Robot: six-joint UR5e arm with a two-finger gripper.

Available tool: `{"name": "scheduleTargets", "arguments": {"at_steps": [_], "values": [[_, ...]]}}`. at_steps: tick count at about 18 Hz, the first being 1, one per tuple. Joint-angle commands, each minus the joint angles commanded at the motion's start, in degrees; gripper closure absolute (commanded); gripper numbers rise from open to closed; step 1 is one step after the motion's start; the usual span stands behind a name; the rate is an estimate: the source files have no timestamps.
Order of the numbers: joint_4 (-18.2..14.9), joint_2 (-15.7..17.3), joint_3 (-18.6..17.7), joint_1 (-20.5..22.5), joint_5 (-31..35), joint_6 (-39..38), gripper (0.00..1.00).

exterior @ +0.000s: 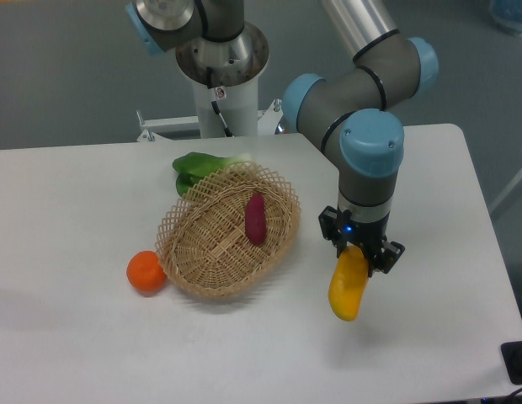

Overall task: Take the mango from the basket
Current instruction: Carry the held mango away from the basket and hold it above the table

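Now the gripper [359, 253] is clamped on the upper end of the mango [348, 286], jaws closed only to the fruit's width. Its long axis hangs almost vertical, orange tip down, toward the table's [429, 337] front-right part, outside the wicker basket [202, 261] holding a purple sweet potato [255, 218].

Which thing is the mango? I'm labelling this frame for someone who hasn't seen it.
Start at the oval tan wicker basket and look right, to the robot's black two-finger gripper. The smooth elongated yellow mango hangs from it, outside the basket. The round orange fruit and slim purple sweet potato differ.
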Motion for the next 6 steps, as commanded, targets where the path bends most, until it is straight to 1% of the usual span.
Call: {"name": "scheduleTargets", "arguments": {"at_steps": [6], "values": [[0.79,0.00,-0.44,0.00,0.00,0.09,0.49]]}}
